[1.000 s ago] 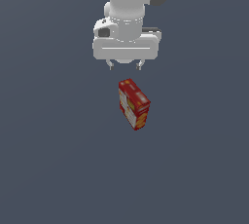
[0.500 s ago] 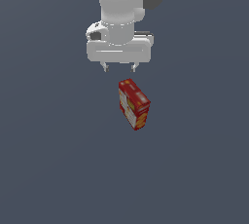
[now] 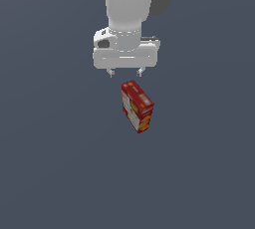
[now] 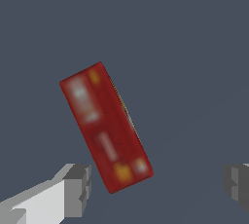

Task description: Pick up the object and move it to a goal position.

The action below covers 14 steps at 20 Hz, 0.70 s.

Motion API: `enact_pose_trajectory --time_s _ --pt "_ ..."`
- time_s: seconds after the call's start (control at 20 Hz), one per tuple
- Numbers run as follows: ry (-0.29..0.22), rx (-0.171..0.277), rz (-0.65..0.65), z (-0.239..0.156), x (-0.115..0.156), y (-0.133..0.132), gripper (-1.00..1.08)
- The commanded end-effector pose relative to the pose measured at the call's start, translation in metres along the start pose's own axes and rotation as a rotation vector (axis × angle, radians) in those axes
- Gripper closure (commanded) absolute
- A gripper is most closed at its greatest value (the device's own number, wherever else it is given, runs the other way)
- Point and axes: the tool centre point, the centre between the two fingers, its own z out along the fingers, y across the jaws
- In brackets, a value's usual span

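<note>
Carton (image 3: pixel 137 106), red with orange-yellow cracker pictures and pale label patches, stands upright on the plain grey floor (image 3: pixel 50 173) near its middle, turned at a slant to the view's edges; nothing touches it. Gripper (image 3: pixel 125 74) hangs just above and slightly toward the exterior view's left of the carton's top, fingers spread wide and empty; the wrist view shows one finger (image 4: pixel 78 189) beside the carton's lower corner and the other finger (image 4: pixel 238 186) well apart, so the opening is far broader than the narrow red top face.

Compared with a second ago, the arm has shifted slightly lower in the exterior view, while the carton has not moved; I judge this as lining-up, since the carton sits off-centre between the fingers and skewed to them; a turn of the wrist seems needed before descent.

No container is visible, and no goal marker shows.
</note>
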Motion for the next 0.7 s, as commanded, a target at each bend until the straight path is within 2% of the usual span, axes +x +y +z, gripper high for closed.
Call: enact_pose_trajectory --time_s 0.0,0.65 --pt "-0.003 0.0 -0.049 0.007 0.002 -0.005 -0.92" --pt "-0.017 0.003 -0.366 0.051 0.009 -0.038 -0.92"
